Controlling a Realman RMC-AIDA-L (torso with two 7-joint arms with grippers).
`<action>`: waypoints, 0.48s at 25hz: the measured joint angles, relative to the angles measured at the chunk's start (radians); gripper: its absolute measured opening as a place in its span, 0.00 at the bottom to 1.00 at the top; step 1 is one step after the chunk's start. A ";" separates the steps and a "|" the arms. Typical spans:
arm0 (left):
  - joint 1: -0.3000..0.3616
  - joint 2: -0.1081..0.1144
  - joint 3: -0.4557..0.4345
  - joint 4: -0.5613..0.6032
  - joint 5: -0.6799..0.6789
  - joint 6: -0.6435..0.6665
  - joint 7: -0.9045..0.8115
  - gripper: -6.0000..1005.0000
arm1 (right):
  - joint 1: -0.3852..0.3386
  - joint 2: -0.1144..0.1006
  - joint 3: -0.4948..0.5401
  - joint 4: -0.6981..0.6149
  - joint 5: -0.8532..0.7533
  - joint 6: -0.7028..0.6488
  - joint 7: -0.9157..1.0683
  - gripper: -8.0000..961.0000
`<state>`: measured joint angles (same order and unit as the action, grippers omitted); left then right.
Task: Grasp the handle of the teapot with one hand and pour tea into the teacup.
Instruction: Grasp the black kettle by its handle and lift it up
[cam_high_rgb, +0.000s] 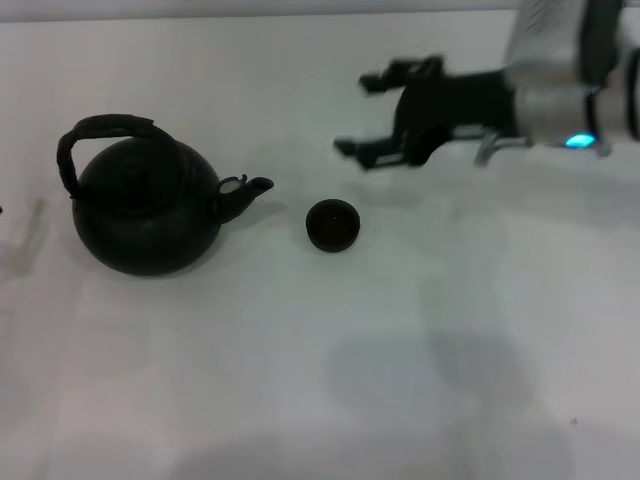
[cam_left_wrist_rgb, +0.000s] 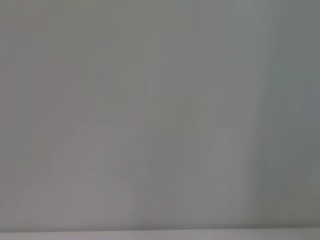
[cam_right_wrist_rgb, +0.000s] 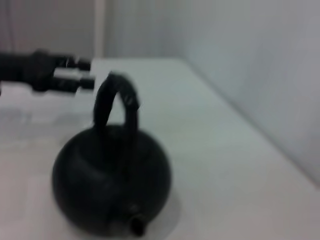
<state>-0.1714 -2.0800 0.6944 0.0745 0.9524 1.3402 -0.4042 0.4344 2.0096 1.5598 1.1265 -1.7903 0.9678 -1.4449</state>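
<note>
1. Head view. White surface fills the frame. Teapot, black, round and squat, stands at centre left, its spout pointing toward the frame's right. Handle, a dark arch, rises over the pot body. Teacup, small and black, stands upright just beside the spout tip, apart from it, near frame centre. Right pincer, upper centre right, is released, its two black fingers spread and pointing toward the frame's left; it grasps nothing and sits above and beyond the teacup, well apart from the teapot.
2. Left wrist view. Plain grey field only; no task item shows.
3. Right wrist view. Teapot sits at lower left, spout toward the camera, handle arched upright above it. Left pincer, at upper left beyond the teapot, is released.
</note>
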 joint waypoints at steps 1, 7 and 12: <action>0.000 0.000 0.011 -0.001 0.000 0.001 -0.002 0.77 | -0.008 0.000 0.035 -0.001 0.022 0.011 -0.015 0.89; 0.001 -0.001 0.041 -0.034 0.000 0.060 -0.006 0.77 | -0.039 -0.002 0.196 -0.037 0.100 0.014 -0.078 0.89; 0.004 -0.001 0.061 -0.063 0.000 0.145 -0.008 0.77 | -0.038 -0.002 0.276 -0.100 0.118 0.001 -0.125 0.89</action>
<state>-0.1670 -2.0806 0.7551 0.0111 0.9525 1.4854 -0.4119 0.3961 2.0079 1.8358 1.0270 -1.6724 0.9687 -1.5701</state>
